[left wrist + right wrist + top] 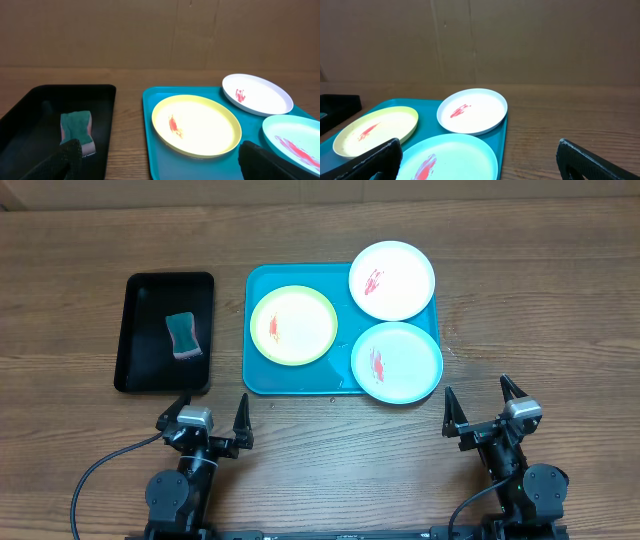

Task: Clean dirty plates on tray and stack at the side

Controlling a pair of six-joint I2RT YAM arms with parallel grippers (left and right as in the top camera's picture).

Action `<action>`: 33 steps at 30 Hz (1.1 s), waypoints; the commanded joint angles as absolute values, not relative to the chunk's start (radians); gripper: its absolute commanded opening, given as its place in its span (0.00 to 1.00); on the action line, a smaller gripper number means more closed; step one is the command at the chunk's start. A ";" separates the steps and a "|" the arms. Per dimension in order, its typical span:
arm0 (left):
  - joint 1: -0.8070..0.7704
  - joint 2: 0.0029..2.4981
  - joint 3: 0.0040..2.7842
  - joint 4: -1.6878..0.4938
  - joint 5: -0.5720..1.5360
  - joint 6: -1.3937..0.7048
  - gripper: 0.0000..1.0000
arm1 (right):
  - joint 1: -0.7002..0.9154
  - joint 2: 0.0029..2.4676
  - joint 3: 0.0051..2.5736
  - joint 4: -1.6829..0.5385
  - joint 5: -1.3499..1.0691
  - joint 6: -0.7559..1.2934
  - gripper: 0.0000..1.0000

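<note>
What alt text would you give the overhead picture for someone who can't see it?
A turquoise tray on a wooden table holds three red-smeared plates: a yellow-green plate, a white plate and a mint plate. Left of it, a black tray holds a sponge; the left gripper and right gripper sit open nearby.

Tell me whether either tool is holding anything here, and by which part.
Nothing is held. The left tool and right tool both stand open and empty; the sponge lies loose in the black tray.
</note>
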State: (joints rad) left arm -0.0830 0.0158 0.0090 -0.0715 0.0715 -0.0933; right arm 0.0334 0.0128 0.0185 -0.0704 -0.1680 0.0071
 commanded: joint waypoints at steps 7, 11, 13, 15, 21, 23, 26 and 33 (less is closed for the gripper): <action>-0.076 0.006 0.005 -0.072 0.068 -0.078 1.00 | 0.033 0.003 0.008 -0.064 -0.170 -0.001 1.00; -0.077 0.006 0.005 -0.072 0.075 -0.079 1.00 | 0.032 0.003 0.008 -0.064 -0.143 -0.001 1.00; -0.077 0.006 0.005 -0.072 0.071 -0.078 1.00 | 0.032 0.003 0.008 -0.050 -0.143 -0.001 1.00; -0.077 0.006 0.005 -0.071 0.070 -0.078 1.00 | 0.032 0.003 0.008 -0.047 -0.139 -0.001 1.00; -0.077 0.006 0.005 -0.064 0.121 -0.090 1.00 | 0.032 0.003 0.009 -0.024 -0.163 -0.001 1.00; -0.077 0.006 0.015 -0.054 0.189 -0.096 1.00 | 0.032 0.003 0.016 -0.006 -0.216 0.000 1.00; -0.077 0.006 0.058 -0.062 0.231 -0.145 1.00 | 0.032 0.003 0.054 -0.001 -0.268 0.009 1.00; -0.077 0.043 0.274 -0.237 0.237 -0.153 1.00 | 0.032 0.005 0.174 -0.010 -0.272 0.015 1.00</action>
State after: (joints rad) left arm -0.0830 0.0208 0.1699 -0.2123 0.2081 -0.1349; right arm 0.0334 0.0128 0.0998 -0.0154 -0.2474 0.0109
